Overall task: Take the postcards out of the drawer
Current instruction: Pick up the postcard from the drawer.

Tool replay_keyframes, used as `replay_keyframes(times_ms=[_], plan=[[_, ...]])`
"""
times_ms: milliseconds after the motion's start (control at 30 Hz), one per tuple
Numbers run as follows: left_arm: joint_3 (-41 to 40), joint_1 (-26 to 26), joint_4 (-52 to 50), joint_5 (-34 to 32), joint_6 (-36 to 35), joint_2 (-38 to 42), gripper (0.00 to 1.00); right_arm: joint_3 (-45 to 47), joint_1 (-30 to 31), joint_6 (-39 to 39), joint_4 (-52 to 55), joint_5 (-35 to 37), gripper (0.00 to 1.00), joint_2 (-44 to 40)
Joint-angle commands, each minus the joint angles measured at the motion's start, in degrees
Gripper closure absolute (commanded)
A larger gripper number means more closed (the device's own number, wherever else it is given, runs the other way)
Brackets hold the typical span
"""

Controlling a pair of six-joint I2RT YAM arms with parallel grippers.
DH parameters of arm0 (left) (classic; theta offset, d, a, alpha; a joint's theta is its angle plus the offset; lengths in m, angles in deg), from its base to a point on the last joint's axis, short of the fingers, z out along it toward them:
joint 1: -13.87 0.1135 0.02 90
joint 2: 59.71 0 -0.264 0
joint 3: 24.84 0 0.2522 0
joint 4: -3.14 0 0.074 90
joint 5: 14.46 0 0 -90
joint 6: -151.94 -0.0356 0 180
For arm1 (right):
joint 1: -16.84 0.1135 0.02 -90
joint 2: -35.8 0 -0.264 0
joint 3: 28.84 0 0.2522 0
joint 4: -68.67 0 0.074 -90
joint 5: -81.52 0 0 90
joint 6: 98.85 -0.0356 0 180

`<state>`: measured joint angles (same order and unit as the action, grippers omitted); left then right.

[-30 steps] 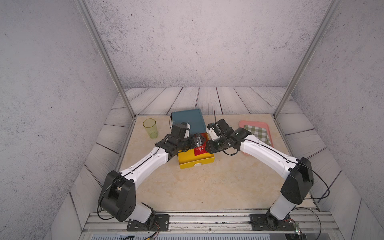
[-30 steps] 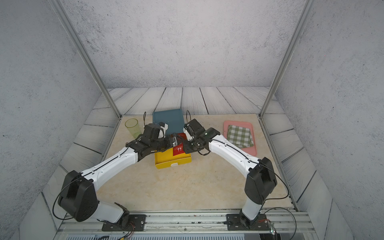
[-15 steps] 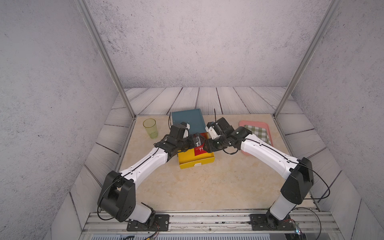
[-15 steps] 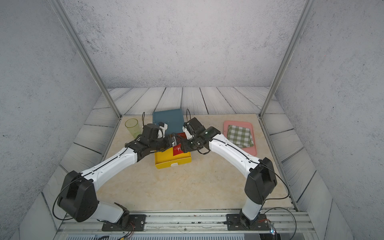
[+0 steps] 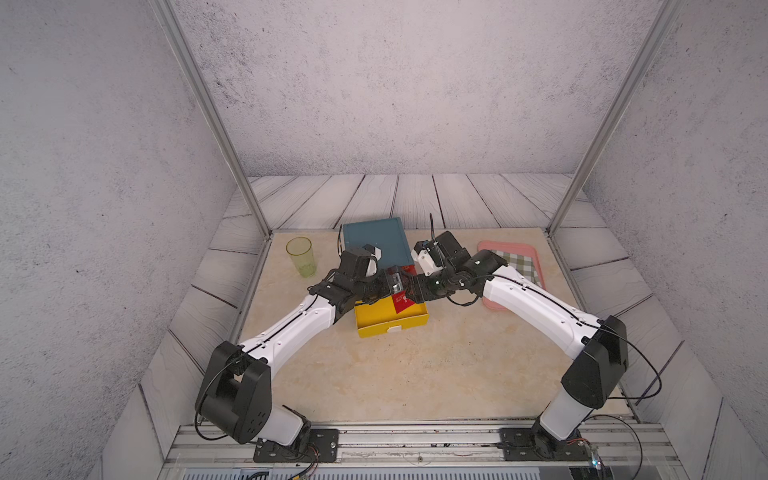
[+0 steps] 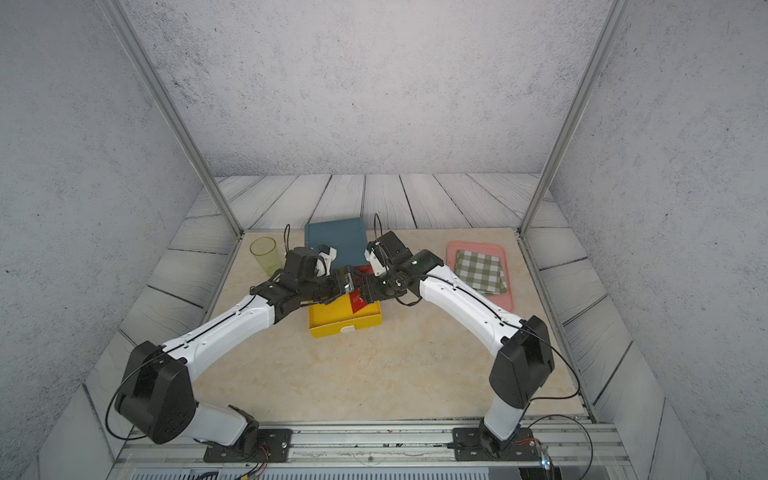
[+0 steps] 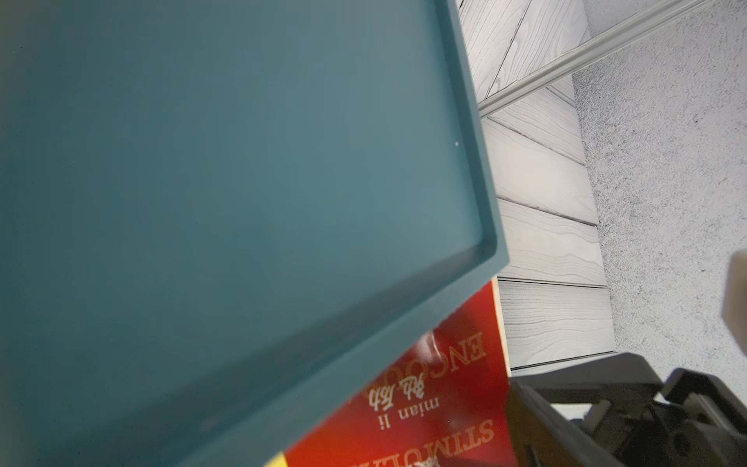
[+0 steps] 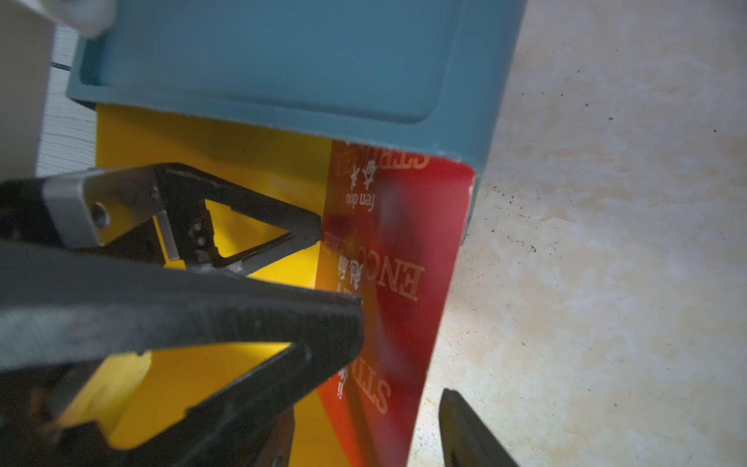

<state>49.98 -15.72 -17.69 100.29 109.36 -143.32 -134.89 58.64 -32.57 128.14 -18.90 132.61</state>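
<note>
At mid counter the yellow drawer is seen pulled out of its teal housing. The red postcards are found in the drawer, on the side nearer the R arm, w/ far ends tucked under the housing. White lettering is read on them in both wrist views. They are seen skewed; whether they are lifted off the drawer floor can't be told. The L tool & R tool are brought tip to tip over the drawer. In the R wrist view the R tool's jaws are seen apart, cards btwn them, not clamped. The L tool is spread wide w/ nothing gripped; one L finger is set at the cards' edge. A green cup & a pink tray w/ checked cloth are seen off to the sides.
</note>
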Motion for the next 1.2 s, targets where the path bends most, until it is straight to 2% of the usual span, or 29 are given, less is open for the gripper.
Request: replay_keyframes(times_ms=[0,367,1167], plan=[[-1.1,0.1,-1.0,0.9,0.3,-0.2,0.04,-1.2,-0.1,0.3,0.9,-0.5,0.39,0.6],[-1.5,0.1,-1.3,0.8,0.4,0.7,0.04,-1.2,-0.1,-0.6,0.4,-1.6,0.48,0.4],[-0.8,0.1,-0.2,1.6,0.9,0.3,0.04,-2.6,-0.1,-0.7,1.7,-0.3,0.58,-1.6]])
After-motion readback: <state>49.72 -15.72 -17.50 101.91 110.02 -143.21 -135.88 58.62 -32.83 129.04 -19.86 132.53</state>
